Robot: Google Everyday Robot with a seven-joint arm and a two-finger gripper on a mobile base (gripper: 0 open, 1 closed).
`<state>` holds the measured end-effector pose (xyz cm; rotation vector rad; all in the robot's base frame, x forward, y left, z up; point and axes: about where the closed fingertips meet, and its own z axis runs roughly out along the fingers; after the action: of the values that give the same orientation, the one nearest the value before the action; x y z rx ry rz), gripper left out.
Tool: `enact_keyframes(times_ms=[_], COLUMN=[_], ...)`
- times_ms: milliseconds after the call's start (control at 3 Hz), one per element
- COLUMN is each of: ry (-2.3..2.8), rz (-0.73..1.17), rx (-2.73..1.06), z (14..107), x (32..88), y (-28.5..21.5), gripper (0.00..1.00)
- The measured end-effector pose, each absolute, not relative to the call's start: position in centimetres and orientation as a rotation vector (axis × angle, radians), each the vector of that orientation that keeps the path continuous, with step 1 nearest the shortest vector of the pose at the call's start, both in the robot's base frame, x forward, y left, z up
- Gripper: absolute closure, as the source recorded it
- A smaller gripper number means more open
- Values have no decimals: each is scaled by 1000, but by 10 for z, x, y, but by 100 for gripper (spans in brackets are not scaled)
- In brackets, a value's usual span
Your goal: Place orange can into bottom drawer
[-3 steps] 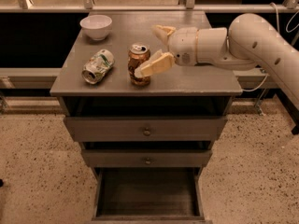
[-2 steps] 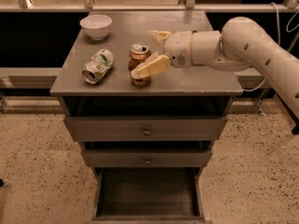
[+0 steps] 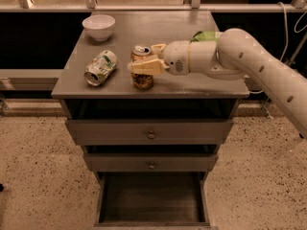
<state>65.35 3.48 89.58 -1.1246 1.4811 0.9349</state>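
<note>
The orange can (image 3: 142, 80) stands upright on the grey tabletop (image 3: 158, 28), near its front edge. My gripper (image 3: 140, 57) reaches in from the right. One finger (image 3: 144, 66) lies across the can's front and the other sits behind its silver top; they are still closing on the can, which still rests on the table. The bottom drawer (image 3: 152, 202) is pulled open at floor level directly below, showing its dark inside with nothing in it.
A crushed white-green can (image 3: 100, 67) lies left of the orange can. A white bowl (image 3: 99, 27) stands at the back left. A green object (image 3: 206, 35) sits behind my arm. Two shut grey drawers with knobs (image 3: 150, 134) lie above the open one.
My gripper has slid left until its fingers straddle the orange can, and the gap between them has narrowed around it. The can has not moved.
</note>
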Motion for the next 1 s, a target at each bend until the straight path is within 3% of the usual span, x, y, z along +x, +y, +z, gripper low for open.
enact_keyframes(times_ms=[333, 667, 1000], ry=[1364, 1167, 1090], rz=[1056, 1054, 980], rx=[-1073, -1155, -1278], z=[903, 914, 884], x=[638, 587, 522], y=[22, -4, -40], gripper=[70, 93, 100])
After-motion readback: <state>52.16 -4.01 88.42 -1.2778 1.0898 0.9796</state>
